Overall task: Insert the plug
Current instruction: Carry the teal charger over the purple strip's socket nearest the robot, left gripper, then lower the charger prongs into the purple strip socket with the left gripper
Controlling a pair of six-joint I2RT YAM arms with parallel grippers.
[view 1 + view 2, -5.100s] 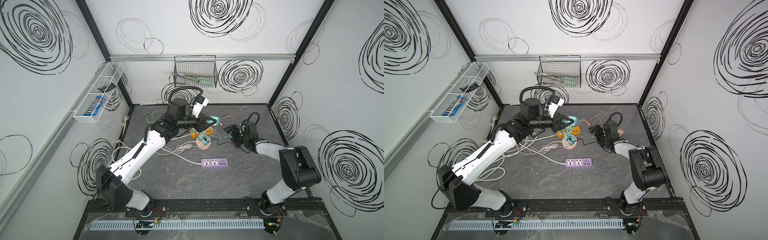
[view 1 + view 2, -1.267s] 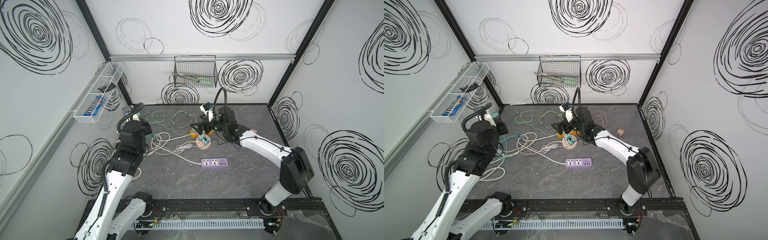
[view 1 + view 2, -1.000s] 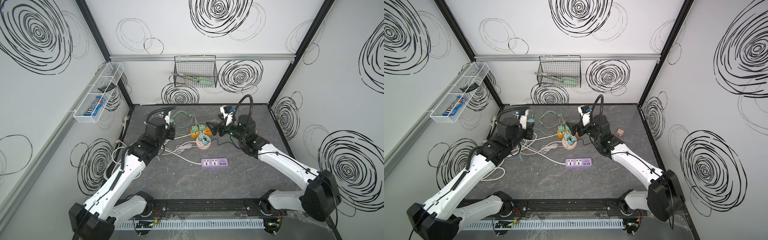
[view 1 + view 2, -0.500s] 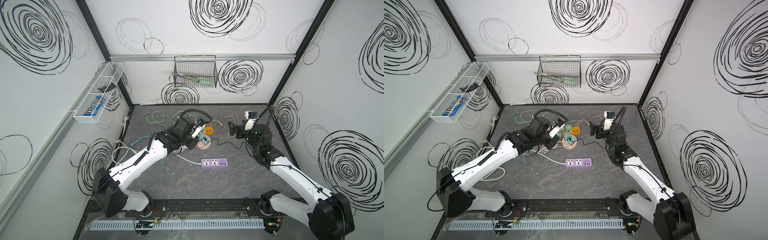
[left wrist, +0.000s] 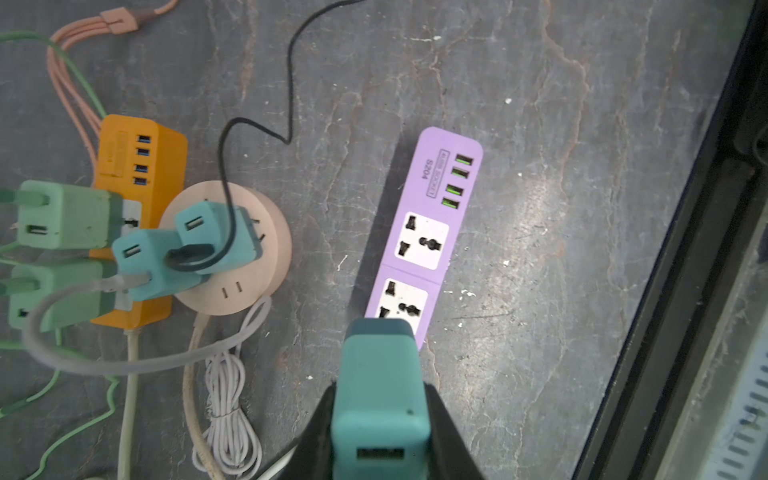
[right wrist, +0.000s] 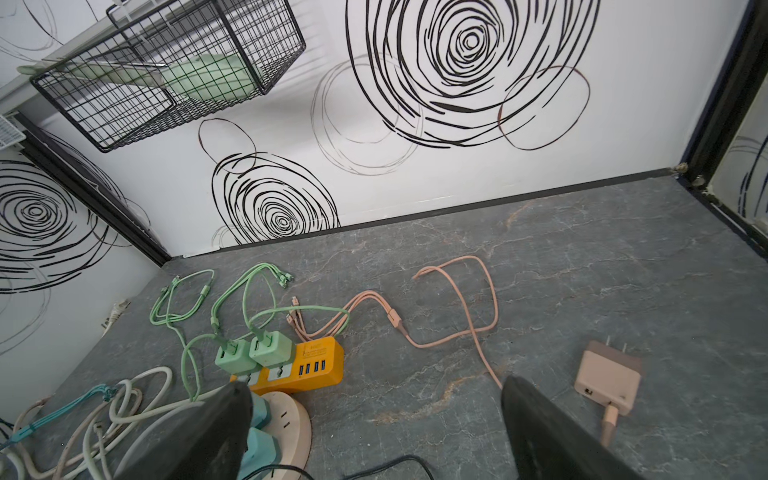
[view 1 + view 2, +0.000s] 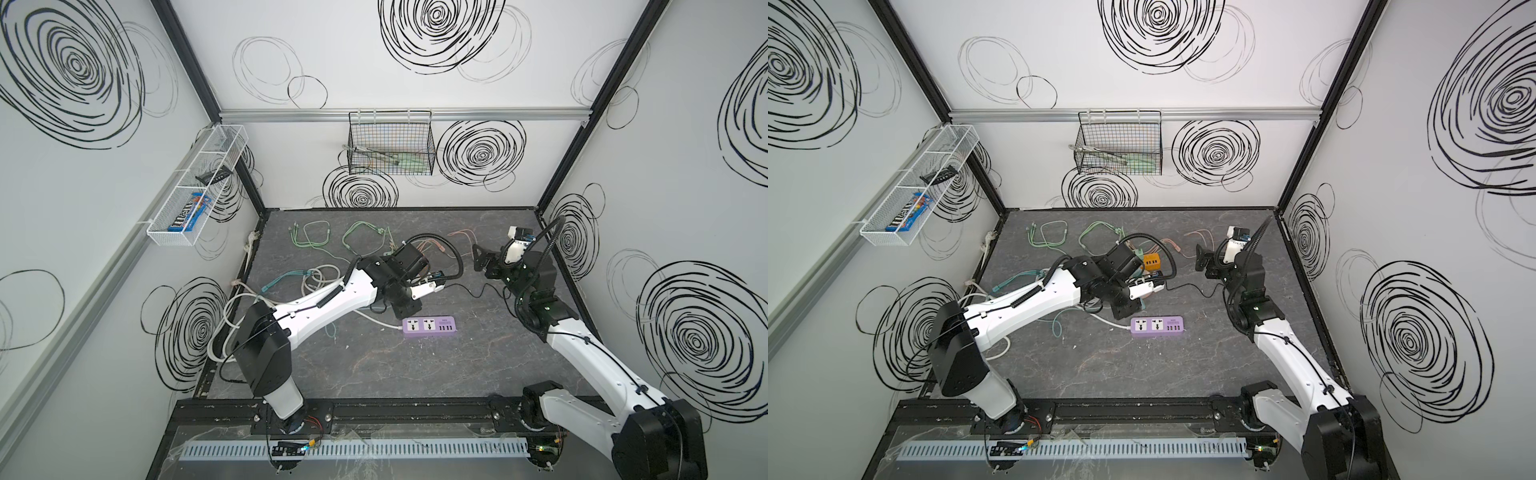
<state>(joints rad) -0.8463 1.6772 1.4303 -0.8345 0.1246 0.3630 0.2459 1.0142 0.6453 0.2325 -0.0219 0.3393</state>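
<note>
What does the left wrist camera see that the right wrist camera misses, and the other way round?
Only the left wrist view shows the purple power strip and the teal charger gripped in the left end effector. Only the right wrist view shows the wire basket on the wall, the pink charger lying loose on the table, and the open right end effector. Both show the orange power strip, its two green chargers, and the round socket holding two more teal chargers.
</note>
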